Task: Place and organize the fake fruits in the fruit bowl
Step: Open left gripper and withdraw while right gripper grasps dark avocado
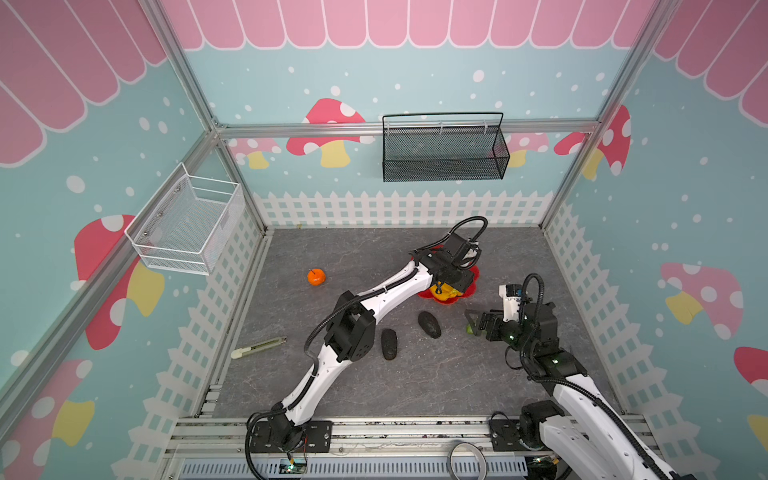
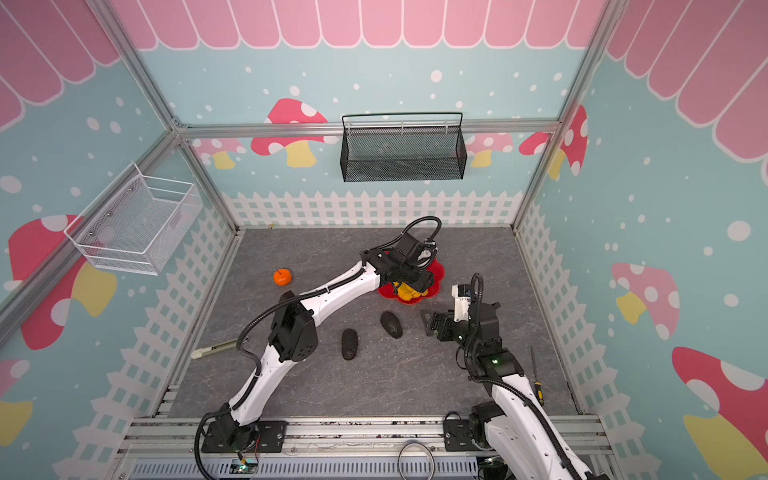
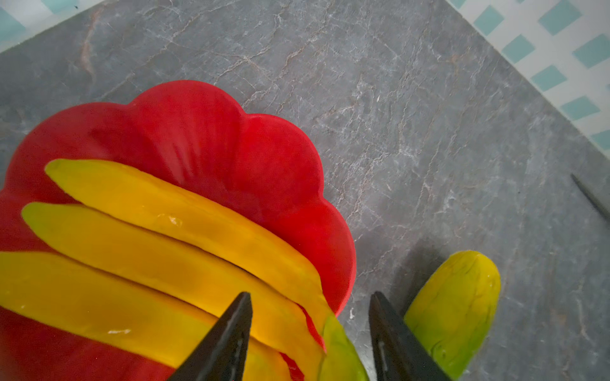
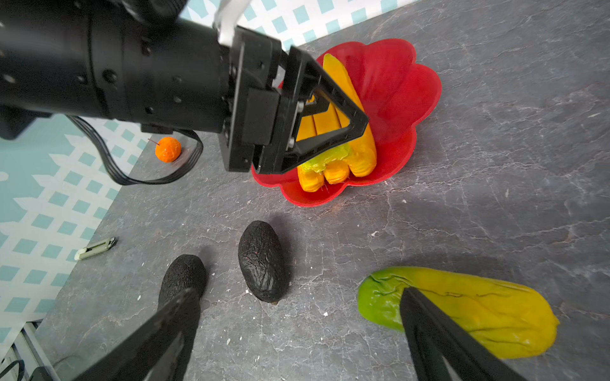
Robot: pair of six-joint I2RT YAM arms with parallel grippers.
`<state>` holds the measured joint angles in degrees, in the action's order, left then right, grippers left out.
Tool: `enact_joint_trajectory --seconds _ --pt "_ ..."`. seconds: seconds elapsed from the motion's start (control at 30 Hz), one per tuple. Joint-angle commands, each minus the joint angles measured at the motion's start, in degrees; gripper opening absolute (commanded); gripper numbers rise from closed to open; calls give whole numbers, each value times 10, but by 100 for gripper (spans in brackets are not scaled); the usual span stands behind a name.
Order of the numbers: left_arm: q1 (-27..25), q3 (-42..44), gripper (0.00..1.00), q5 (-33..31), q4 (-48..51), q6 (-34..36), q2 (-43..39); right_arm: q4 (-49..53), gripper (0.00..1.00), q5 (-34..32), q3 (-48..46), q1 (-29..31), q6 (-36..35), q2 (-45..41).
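You've got a grey marbled floor [image 1: 395, 386], teal mushroom walls [image 1: 415, 83] w/ printed fence [image 1: 399, 208], black basket [image 1: 444, 153] + white basket [image 1: 187, 224].

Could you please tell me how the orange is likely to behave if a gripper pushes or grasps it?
The orange looks nearly round, so a push would probably send it rolling across the table. Its dimpled skin may give jaws some grip, though the curve could let it slip out. The thin stem looks delicate.
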<state>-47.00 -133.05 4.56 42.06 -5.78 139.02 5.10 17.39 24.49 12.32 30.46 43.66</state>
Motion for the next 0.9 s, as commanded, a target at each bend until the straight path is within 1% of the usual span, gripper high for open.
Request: enact_joint_trajectory --seconds 0.0,0.07,0.1,0.13,0.17,0.2,0.27,0.33,0.43,0.5,0.57,0.63,0.7,0.77,0.87 --pt "0 31 69 -31 -16 3 -96 0 98 23 13 -2 -37 26" --pt "5 91 83 -71 -25 -7 -154 -1 98 36 24 2 -54 54" --pt "12 139 88 -89 -35 -18 -192 -1 98 38 32 9 -62 71" --pt "21 197 91 -97 -54 -30 -238 1 98 31 40 23 -71 87" --pt "30 258 98 -97 -75 -46 -282 2 98 16 49 40 -78 102" --pt "47 331 99 -92 -101 -69 -335 4 98 -8 58 67 -86 118" --pt "88 463 99 -59 -144 -118 -439 3 98 -49 77 120 -99 157" --pt "141 589 99 19 -171 -160 -544 -2 99 -60 95 150 -99 206" --pt "197 716 99 137 -162 -193 -661 -35 99 -74 107 178 -97 267" --pt "208 765 99 194 -132 -200 -714 -53 98 -83 120 193 -95 301" --pt "209 796 100 216 -91 -200 -752 -55 97 -98 141 206 -95 339" --pt "209 825 100 216 -70 -210 -786 -51 95 -120 164 219 -97 374" --pt "210 850 99 214 -75 -226 -812 -41 92 -135 184 226 -96 403" --pt "210 866 99 215 -84 -237 -827 -28 87 -150 201 230 -96 427" --pt "211 874 99 208 -95 -244 -828 -26 86 -160 209 232 -96 454"
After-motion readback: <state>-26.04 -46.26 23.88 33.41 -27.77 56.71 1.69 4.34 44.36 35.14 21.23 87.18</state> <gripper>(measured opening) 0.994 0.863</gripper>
